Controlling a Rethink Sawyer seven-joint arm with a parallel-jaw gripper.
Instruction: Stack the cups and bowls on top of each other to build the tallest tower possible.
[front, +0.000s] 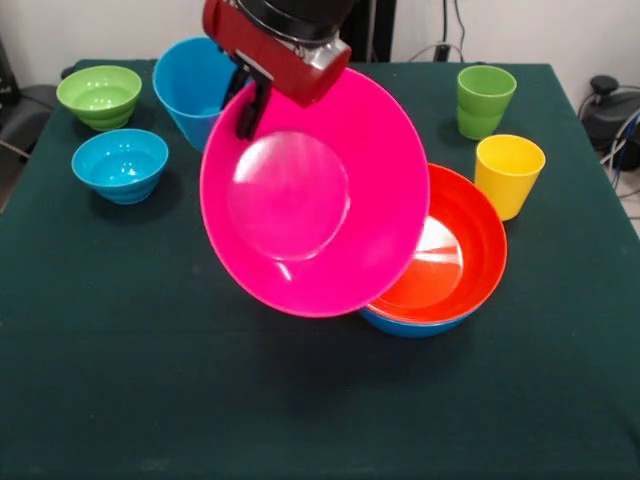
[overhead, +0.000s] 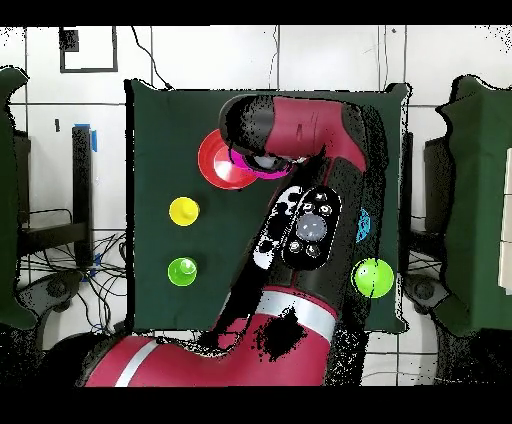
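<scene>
My gripper (front: 247, 108) is shut on the far rim of the big pink bowl (front: 310, 195). It holds the bowl in the air, tilted with its inside facing the front camera. The bowl hangs over the left part of the orange bowl (front: 455, 255), which sits nested in the blue bowl (front: 410, 326). I cannot tell whether the pink bowl touches the orange one. In the overhead view my arm covers most of the pink bowl (overhead: 246, 168). The orange cup and the dark blue bowl are out of view.
On the dark green table (front: 150, 390) stand a green cup (front: 485, 100) and a yellow cup (front: 509, 175) at the right. A light blue cup (front: 192, 90), a small green bowl (front: 100, 95) and a small light blue bowl (front: 120, 165) stand at the left.
</scene>
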